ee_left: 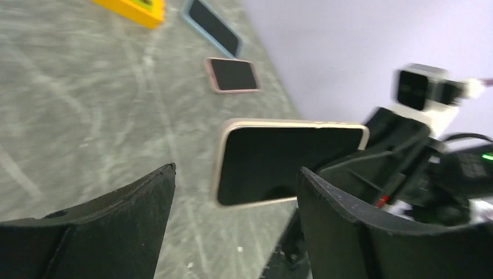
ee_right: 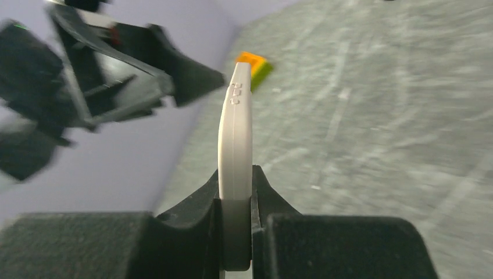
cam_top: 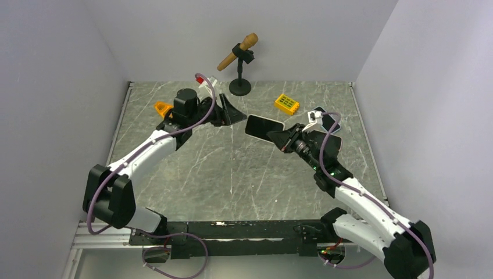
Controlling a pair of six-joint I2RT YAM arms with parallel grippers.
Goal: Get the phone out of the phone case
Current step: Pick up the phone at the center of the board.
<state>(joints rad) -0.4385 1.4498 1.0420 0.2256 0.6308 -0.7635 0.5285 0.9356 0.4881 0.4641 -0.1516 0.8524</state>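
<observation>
- Holding one short end of the phone [cam_top: 263,126], the right claw [cam_top: 279,138] is clamped shut on it. It carries the phone in the air above the desk [cam_top: 232,168], with the pale case [ee_right: 235,116] on it.
- The left claw [cam_top: 232,113] is spread wide and empty, facing the phone's free end at close range. I cannot tell whether it touches.
- Risk: with such a short hold, a pull from the left could make the phone pivot or slide out and drop onto the desk.
- Risk: if the left jaws close over the case and the screen together, both come away as one and nothing separates.
- Risk: the two claws are near each other, so a small misjudged advance could knock them together.
- Risk: two other phones [ee_left: 232,75] lie on the desk near the right arm and could be struck by it.
- Writing: none readable. The case edge shows only raised buttons, and the yellow block [cam_top: 286,104] shows a grid but no legible text.
</observation>
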